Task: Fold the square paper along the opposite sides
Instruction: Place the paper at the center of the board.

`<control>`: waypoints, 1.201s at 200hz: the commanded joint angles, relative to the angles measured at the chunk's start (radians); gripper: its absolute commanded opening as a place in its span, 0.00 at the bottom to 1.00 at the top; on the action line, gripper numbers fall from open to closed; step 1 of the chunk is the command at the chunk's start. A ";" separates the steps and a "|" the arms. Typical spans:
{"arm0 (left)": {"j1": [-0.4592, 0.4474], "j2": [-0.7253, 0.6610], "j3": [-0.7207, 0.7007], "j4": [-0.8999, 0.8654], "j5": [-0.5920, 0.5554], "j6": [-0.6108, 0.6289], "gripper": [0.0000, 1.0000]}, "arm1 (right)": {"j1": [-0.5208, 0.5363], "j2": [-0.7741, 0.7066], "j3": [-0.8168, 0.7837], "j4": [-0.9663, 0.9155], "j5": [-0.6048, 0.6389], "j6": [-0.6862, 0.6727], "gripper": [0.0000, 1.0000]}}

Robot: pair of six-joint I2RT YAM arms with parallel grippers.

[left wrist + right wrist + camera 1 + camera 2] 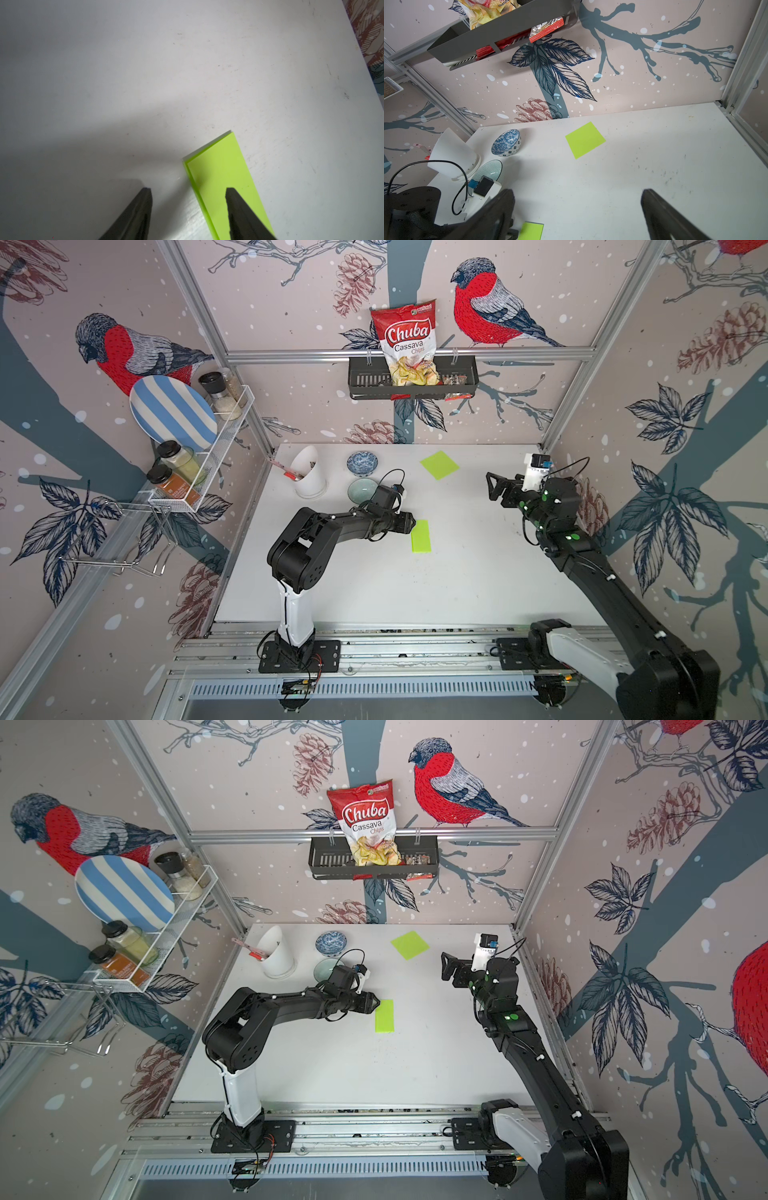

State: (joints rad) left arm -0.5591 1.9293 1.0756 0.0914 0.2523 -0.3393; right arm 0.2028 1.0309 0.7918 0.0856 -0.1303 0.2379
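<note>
A lime-green paper (420,536) (384,1016) lies flat mid-table, folded in half into a narrow rectangle with two layered edges showing in the left wrist view (220,166). My left gripper (413,522) (377,1003) (188,190) is at the strip's far-left end, open; one finger hangs over the paper, the other over bare table, and nothing is clamped. A second lime-green paper (439,464) (409,944) (585,139), flat and square, lies unfolded at the back. My right gripper (492,485) (446,965) (577,193) hovers wide open and empty at the right.
A white cup (308,472), a blue patterned bowl (362,462) and a pale teal bowl (360,490) crowd the back left beside the left arm. A black shelf (365,379) with a chips bag hangs on the back wall. A wire rack (232,418) juts in at the left.
</note>
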 commanded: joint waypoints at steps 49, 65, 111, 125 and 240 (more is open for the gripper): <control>-0.008 -0.170 0.018 -0.029 -0.070 0.035 0.54 | 0.007 0.213 0.143 -0.114 -0.044 0.026 0.40; -0.015 -0.226 0.040 -0.021 -0.080 0.051 0.33 | 0.018 0.320 0.201 -0.133 -0.070 0.032 0.10; -0.019 -0.337 0.091 0.014 -0.130 0.074 0.00 | 0.058 0.640 0.448 -0.189 -0.113 0.018 0.00; -0.019 -0.360 0.091 0.044 -0.152 0.081 0.00 | 0.058 0.754 0.547 -0.211 -0.149 0.019 0.00; -0.015 -0.437 0.023 0.164 -0.217 0.139 0.00 | 0.052 1.511 1.316 -0.358 -0.325 0.133 0.00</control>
State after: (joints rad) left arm -0.5758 1.5013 1.1110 0.1886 0.0517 -0.2302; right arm 0.2543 2.4840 2.0502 -0.2749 -0.4011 0.3153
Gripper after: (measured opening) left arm 0.048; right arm 0.051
